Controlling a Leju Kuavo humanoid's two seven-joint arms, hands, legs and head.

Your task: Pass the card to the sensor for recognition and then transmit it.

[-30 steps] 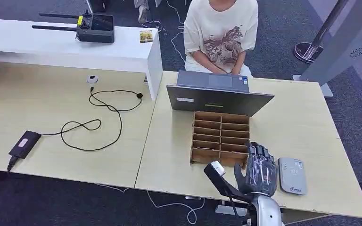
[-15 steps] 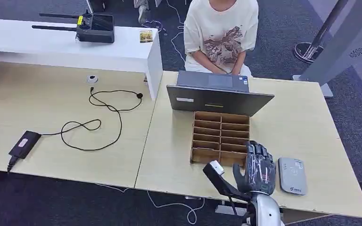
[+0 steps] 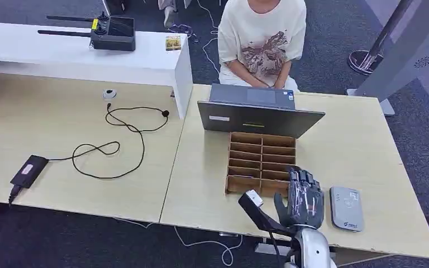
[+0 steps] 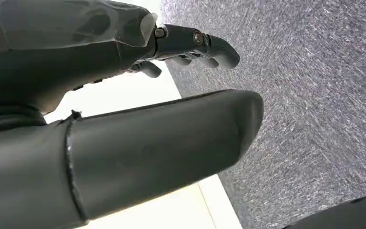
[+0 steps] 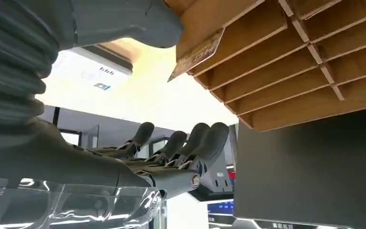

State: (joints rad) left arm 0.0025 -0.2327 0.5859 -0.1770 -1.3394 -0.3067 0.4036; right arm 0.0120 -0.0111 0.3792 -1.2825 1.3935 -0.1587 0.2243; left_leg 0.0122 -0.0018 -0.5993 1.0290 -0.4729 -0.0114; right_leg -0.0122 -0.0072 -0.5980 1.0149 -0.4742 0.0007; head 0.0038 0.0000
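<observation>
At the rack's (image 3: 261,164) near right corner, the right hand (image 3: 303,198), fingers spread and holding nothing, hovers beside a card (image 5: 196,56) slanting from a slot, reader (image 3: 346,208) just right.

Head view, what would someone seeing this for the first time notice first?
The right robot hand, fingers spread, hovers at the near edge of the table between a wooden tray of slots and a grey card reader. Behind the tray stands a laptop, with a person seated at it on the far side.
</observation>
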